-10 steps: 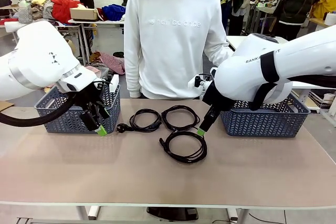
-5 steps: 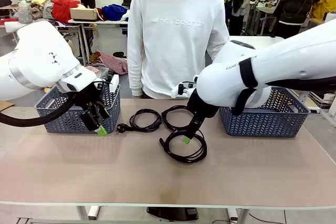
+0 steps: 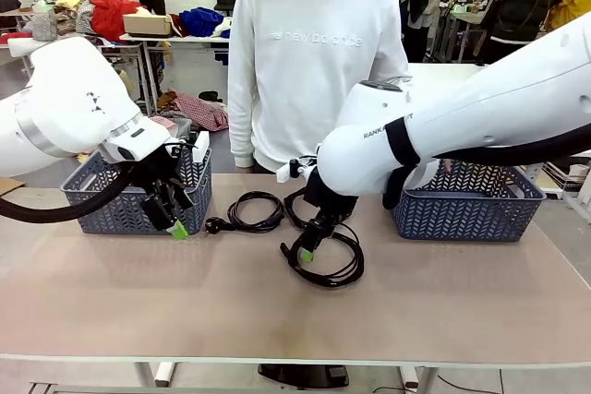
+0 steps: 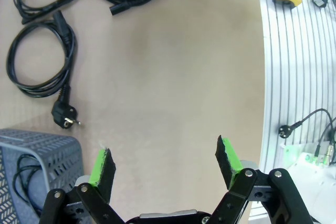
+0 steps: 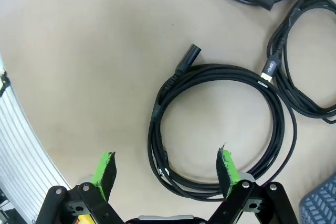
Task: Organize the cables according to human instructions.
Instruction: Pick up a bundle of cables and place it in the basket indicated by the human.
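The right gripper [image 3: 307, 252], spread and empty, angles down over the nearest coiled cable [image 3: 325, 280]. The left gripper [image 3: 175, 224] hangs spread by the left basket [image 3: 111, 211], with bare tabletop [image 3: 277, 320] in front.

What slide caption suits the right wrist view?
Open right gripper hovers over a coiled black cable on the beige table.

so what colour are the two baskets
Left basket and right basket are both blue-grey with a herringbone lattice; clearest in the front view.

Front view across the table [image 3: 185, 302]; wrist views close above the same cables [image 5: 156, 124]
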Motion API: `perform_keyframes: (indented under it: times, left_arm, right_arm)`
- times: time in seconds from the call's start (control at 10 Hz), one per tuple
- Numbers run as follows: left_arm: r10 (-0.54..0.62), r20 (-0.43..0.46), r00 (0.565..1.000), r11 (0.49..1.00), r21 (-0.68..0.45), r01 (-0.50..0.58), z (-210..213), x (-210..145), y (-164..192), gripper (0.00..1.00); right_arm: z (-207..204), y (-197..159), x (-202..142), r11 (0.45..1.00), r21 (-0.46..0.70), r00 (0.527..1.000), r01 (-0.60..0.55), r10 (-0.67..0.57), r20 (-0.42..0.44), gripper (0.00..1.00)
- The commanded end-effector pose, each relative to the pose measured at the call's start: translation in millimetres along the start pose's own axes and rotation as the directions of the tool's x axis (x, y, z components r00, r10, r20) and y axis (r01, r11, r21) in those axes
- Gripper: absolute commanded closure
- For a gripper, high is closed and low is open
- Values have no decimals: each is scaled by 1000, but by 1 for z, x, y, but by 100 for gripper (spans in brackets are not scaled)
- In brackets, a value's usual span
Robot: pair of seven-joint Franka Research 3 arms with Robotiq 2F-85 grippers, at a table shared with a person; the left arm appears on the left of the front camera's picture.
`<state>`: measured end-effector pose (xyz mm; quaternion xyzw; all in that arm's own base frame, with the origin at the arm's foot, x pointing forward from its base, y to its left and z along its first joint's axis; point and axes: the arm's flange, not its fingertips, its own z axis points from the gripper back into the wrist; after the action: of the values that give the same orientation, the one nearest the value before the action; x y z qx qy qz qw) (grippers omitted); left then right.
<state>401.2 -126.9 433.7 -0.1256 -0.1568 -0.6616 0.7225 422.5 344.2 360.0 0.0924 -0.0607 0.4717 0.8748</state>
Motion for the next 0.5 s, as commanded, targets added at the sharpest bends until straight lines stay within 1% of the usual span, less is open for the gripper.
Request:
perform_keyframes:
  times: [0.0, 0.4]
  left_arm:
    - [2, 1, 1000, 1000, 5, -2, 0, 0, 0, 0]
    - [2, 1, 1000, 1000, 5, -2, 0, 0, 0, 0]
  right_arm:
    - [-9, 4, 19, 1000, -16, 998, 15, -16, -64, 0]
    - [-31, 9, 28, 1000, 11, 995, 22, -20, -102, 0]
